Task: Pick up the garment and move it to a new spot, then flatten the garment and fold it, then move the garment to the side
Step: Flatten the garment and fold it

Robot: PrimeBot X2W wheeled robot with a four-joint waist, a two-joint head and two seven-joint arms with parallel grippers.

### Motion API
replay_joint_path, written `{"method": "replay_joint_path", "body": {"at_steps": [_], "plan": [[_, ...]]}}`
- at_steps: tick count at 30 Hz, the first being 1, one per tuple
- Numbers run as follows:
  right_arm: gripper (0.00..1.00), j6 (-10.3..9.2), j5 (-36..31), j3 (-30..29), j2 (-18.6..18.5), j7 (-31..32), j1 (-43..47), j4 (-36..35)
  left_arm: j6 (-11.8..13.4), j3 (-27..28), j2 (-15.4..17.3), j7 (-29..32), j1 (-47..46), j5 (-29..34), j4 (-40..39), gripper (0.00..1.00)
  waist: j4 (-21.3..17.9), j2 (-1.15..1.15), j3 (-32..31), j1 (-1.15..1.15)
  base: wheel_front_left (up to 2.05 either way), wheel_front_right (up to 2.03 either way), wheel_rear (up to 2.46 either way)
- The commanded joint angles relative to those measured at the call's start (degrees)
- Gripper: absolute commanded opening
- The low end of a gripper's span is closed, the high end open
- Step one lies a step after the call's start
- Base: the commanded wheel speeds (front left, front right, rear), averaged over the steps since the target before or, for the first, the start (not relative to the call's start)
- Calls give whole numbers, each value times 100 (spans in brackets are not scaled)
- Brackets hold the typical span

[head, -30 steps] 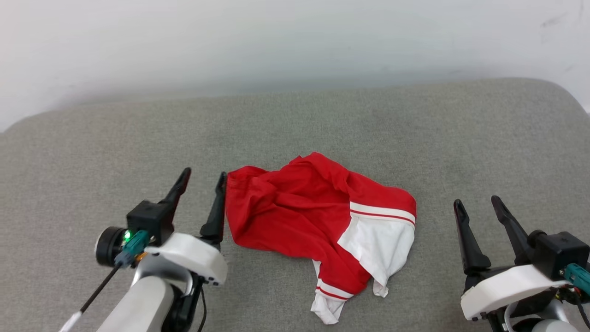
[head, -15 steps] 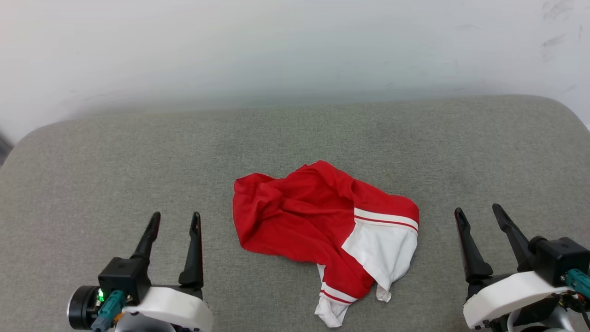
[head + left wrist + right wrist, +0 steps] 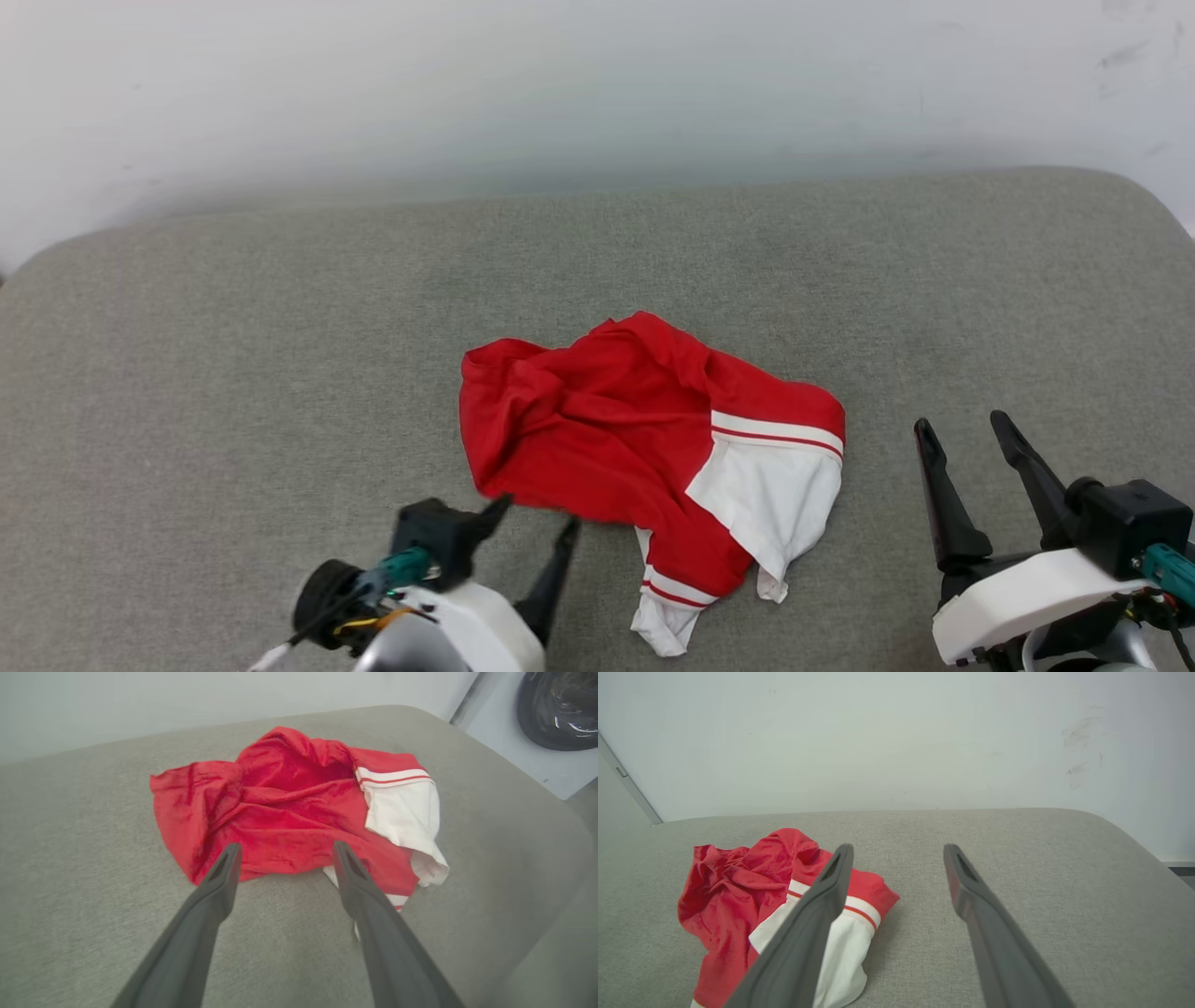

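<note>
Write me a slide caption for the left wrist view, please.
Open left gripper poised at the near edge of the crumpled red-and-white garment on a grey cushion.

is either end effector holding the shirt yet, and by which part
Nothing is held. The left end effector is open beside the shirt; the right end effector is open, apart from it.

The head view looks down on the garment (image 3: pixel 644 439) from above its near side. The left wrist view faces its near edge closely. The right wrist view looks from farther off, to its right. All share it.
</note>
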Motion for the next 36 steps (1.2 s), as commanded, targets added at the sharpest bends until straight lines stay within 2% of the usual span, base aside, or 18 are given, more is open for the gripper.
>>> {"method": "replay_joint_path", "body": {"at_steps": [1,11,23,24,25,26,30,36], "plan": [[100,0,12,11,2,-41,-51,19,-85,-115,-55,132,-118,-1,44,100,-39,0,50,0,0,0,0],[100,0,163,98,2,-211,-238,137,-661,-898,-283,1276,-643,-144,761,100,-289,0,477,0,0,0,0],[100,0,286,171,2,-478,-474,362,-921,-1195,-331,2209,-890,-433,1627,100,-574,0,901,0,0,0,0],[100,0,299,170,2,-506,-488,401,-966,-1266,-313,2341,-876,-458,1708,52,-592,0,912,0,0,0,0],[100,0,300,166,2,-515,-493,414,-972,-1282,-302,2361,-886,-451,1729,32,-596,0,916,0,0,0,0],[100,0,302,156,2,-534,-488,428,-981,-1290,-298,2363,-891,-449,1738,0,-594,0,916,0,0,0,0],[100,0,317,99,2,-554,-462,471,-953,-1201,-276,2169,-923,-416,1657,0,-539,0,878,0,0,0,0],[100,0,355,31,3,-571,-383,525,-642,-767,-16,1639,-848,-368,1127,0,-313,0,695,0,0,0,0]]}}
